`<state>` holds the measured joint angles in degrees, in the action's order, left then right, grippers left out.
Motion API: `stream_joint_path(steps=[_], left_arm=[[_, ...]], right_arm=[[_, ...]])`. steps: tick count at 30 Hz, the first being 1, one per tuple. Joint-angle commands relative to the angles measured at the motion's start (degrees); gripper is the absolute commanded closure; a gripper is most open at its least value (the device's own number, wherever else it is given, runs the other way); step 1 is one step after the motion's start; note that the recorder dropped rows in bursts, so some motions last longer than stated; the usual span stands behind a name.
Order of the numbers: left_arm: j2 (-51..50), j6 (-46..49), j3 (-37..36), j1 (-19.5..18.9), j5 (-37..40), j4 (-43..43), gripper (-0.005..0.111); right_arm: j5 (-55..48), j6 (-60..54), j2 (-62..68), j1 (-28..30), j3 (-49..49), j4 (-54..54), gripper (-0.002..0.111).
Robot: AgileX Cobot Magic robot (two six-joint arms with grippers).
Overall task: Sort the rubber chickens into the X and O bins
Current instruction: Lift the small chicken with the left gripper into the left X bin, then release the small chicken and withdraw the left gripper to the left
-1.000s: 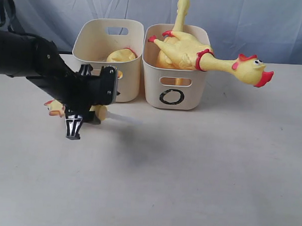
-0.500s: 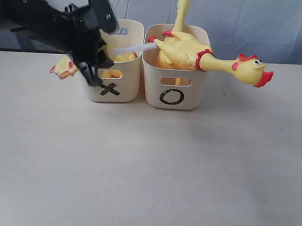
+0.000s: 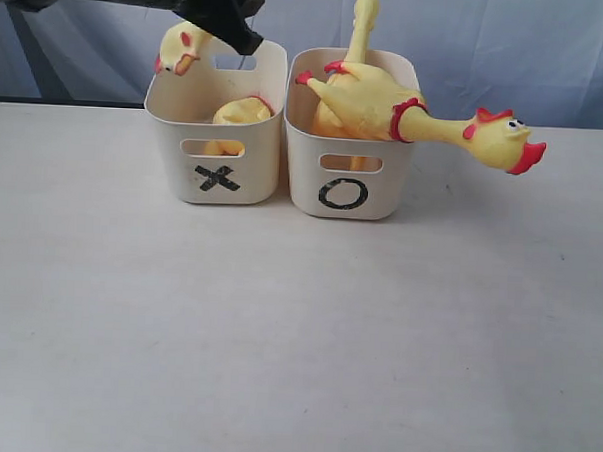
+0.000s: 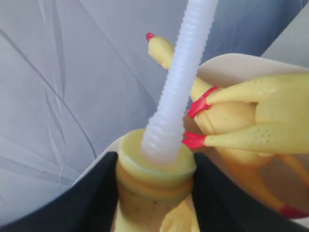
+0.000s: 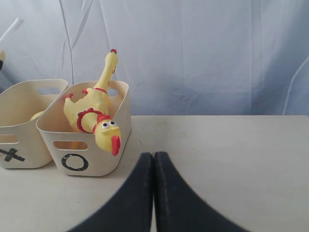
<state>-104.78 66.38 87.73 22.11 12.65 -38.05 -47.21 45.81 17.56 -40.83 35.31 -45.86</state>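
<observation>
My left gripper (image 3: pixel 233 25) is raised above the back of the X bin (image 3: pixel 169 165), shut on the head-and-neck rubber chicken piece (image 3: pixel 181 49). Its head hangs over the bin's left rim. In the left wrist view the jaws of the left gripper (image 4: pixel 154 193) clamp the yellow neck (image 4: pixel 153 181), and the white tube (image 4: pixel 181 77) sticks out past them. A headless yellow body (image 3: pixel 241 111) lies inside the X bin. The O bin (image 3: pixel 383 185) holds two whole chickens: one (image 3: pixel 372 101) draped over the right rim, another (image 3: pixel 364 24) pointing up. My right gripper (image 5: pixel 153 157) is shut and empty over the table.
The two bins stand side by side at the back of the grey table (image 3: pixel 297 336), in front of a blue cloth backdrop (image 3: pixel 550 47). The draped chicken's head (image 3: pixel 503 140) juts out well to the right of the O bin.
My left gripper lifted the head-and-neck piece off the table in front of the X bin and carried it up and back over that bin. The right gripper has not moved.
</observation>
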Motion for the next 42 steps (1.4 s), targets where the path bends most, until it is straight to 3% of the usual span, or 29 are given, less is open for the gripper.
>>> stream_joint_path(steps=[1, 9, 13, 18, 25, 29, 33, 36, 42], left_arm=[[-3.8, -0.4, 2.9, 0.2, -2.3, -3.8, 0.107], [-9.8, -0.6, 6.4, -0.1, -7.4, -8.6, 0.107], [-12.4, -9.4, 6.4, -2.3, -7.2, -8.9, 0.107], [-14.5, -12.9, 6.4, -5.8, -3.4, -8.9, 0.107], [-16.8, -12.8, 6.4, -6.2, -0.1, -8.2, 0.106], [-17.4, -12.8, 6.4, -6.2, 0.3, -7.3, 0.094], [-17.8, -12.8, 6.4, -6.2, 0.1, -7.3, 0.069], [-17.8, -12.8, 6.4, -6.2, -0.7, -7.3, 0.057], [-17.8, -12.8, 6.6, -6.2, -0.9, -7.3, 0.049]], right_arm=[[0.6, -0.2, -0.3, 0.2, -0.3, -0.8, 0.108], [0.6, -0.2, -0.3, 0.2, -0.3, -0.8, 0.108], [0.6, -0.2, -0.3, 0.2, -0.3, -0.6, 0.108], [0.7, -0.2, -0.3, 0.2, -0.3, -0.6, 0.108], [1.1, -0.2, -0.3, 0.2, -0.3, -0.3, 0.108], [1.1, -0.2, -0.3, 0.2, -0.3, -0.3, 0.108], [1.1, -0.2, -0.3, 0.2, -0.3, -0.2, 0.108], [1.1, -0.2, -0.3, 0.2, -0.3, -0.2, 0.108], [1.1, -0.2, -0.3, 0.2, -0.3, -0.2, 0.108]])
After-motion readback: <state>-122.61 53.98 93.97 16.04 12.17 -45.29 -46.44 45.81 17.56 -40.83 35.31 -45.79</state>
